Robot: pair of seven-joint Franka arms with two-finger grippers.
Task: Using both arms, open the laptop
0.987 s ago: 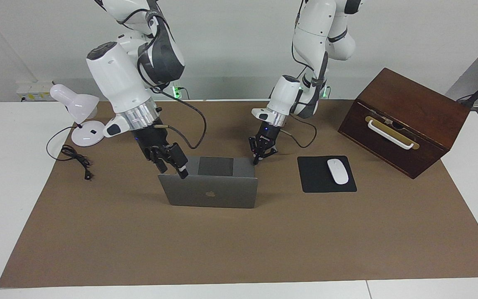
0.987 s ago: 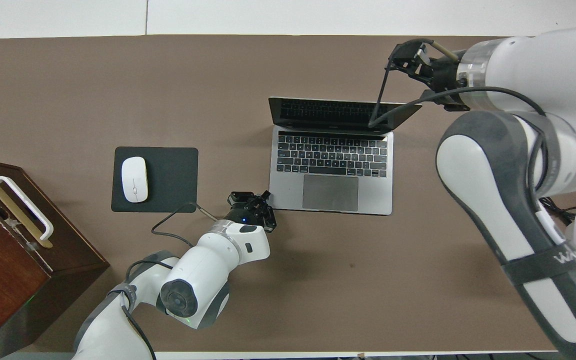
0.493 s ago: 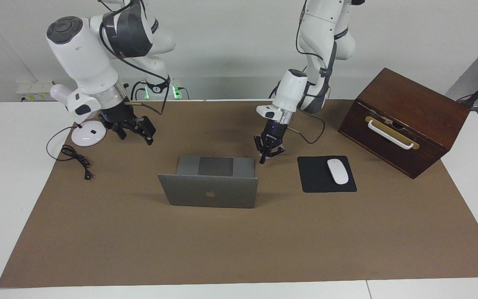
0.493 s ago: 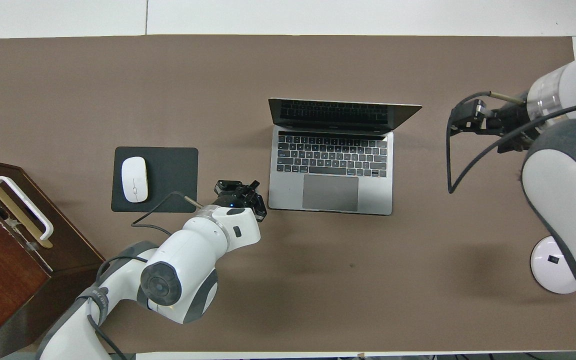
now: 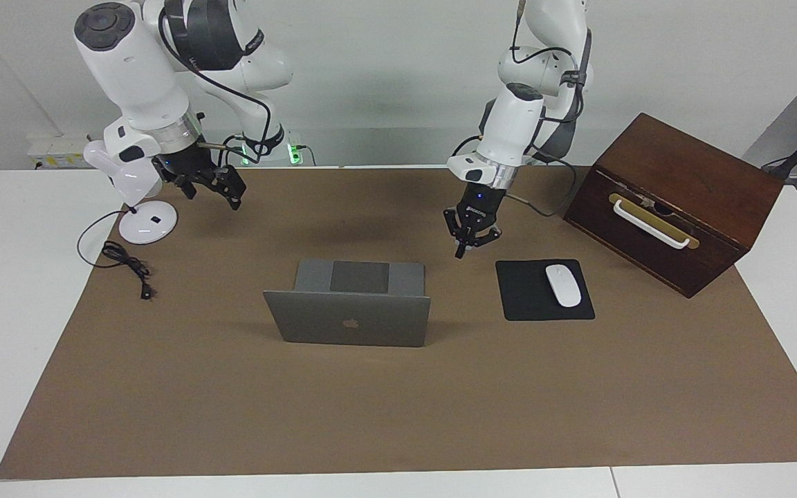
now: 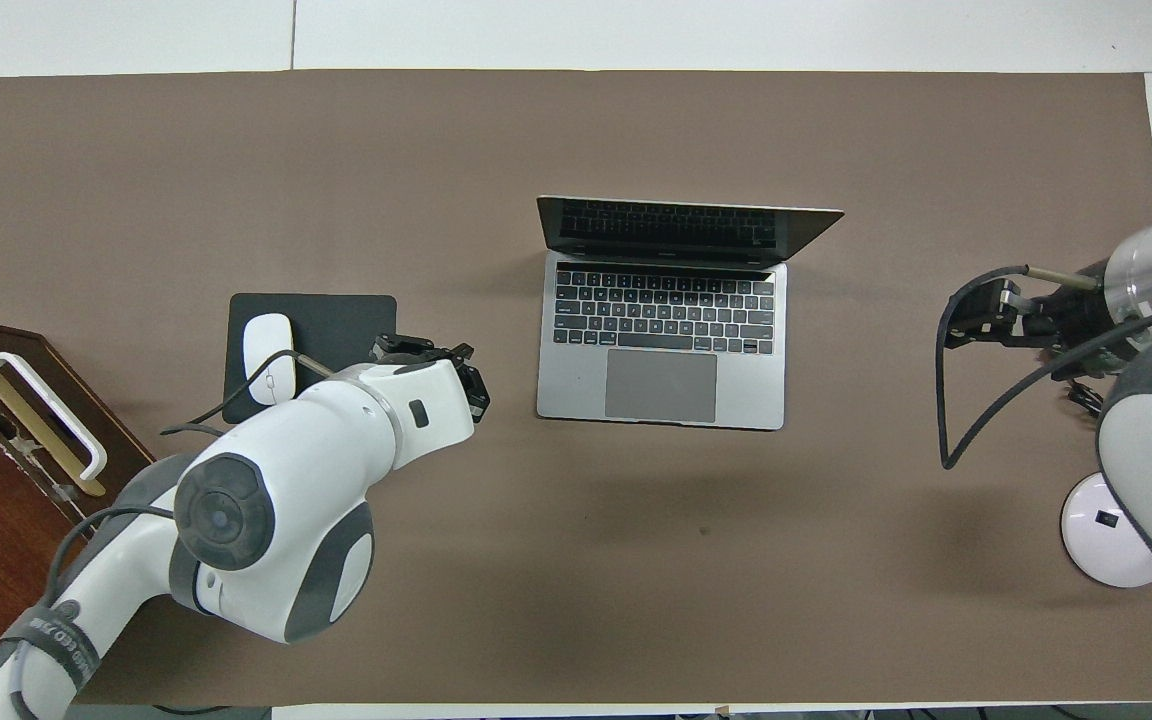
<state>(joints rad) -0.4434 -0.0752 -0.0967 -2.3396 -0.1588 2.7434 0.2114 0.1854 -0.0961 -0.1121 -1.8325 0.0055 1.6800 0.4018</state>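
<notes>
Looking for the laptop (image 5: 347, 319): where does it sit?

In the middle of the brown mat (image 5: 398, 415). Its lid stands up, the screen faces the robots and the keyboard deck lies flat. I'd judge the opening done.

And the grippers?

Neither touches it. The right gripper (image 5: 213, 187) hangs over the mat near the lamp (image 5: 139, 225), toward the right arm's end; its jaws stand apart and hold nothing. The left gripper (image 5: 472, 243) hangs over the mat between the laptop and the mouse pad (image 5: 530, 294). It is closed and holds nothing.

How would the laptop handle, if the lid needed more travel?

It looks like a thin metal shell: stiff, smooth and probably slippery under hard pads. The base seems light enough to lift or slide when the lid is pushed. So one gripper should press down on the bare deck beside the trackpad (image 6: 660, 385). The other should take the lid by its top edge near a corner, never by the glass. The screen and hinge are the fragile parts, so the push should be slow.

Any writing to read?

Only the dark apple logo (image 5: 350, 322) on the lid. The key legends are too small to read.
</notes>
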